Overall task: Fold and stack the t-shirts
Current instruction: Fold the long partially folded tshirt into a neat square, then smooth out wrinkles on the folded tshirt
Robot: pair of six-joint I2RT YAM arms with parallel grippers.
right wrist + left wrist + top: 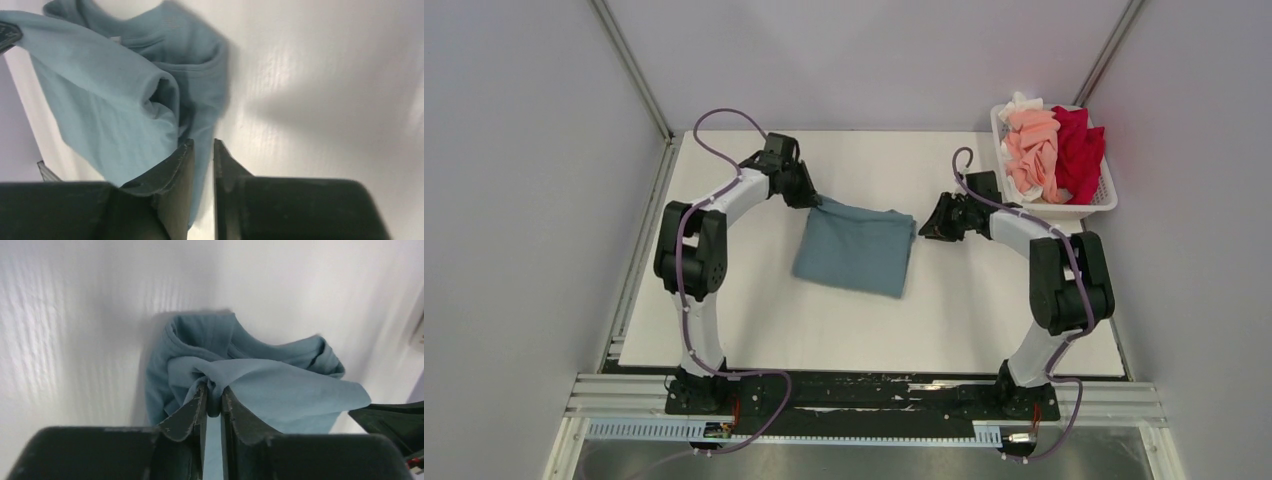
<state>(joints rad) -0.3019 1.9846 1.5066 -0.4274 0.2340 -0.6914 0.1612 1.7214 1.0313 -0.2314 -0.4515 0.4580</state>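
1 far corner of blue-grey t-shirt point(856, 245) clenched: left pincer point(213, 389); right pincer point(203, 145) empty.

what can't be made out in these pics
Shirt count in the basket: top view, the pink t-shirt and red t-shirt bury the rest.
Lower layers of the blue-grey t-shirt: top view, its upper layer covers them.
Its full outline: right wrist view, cut off at the top and left edges.
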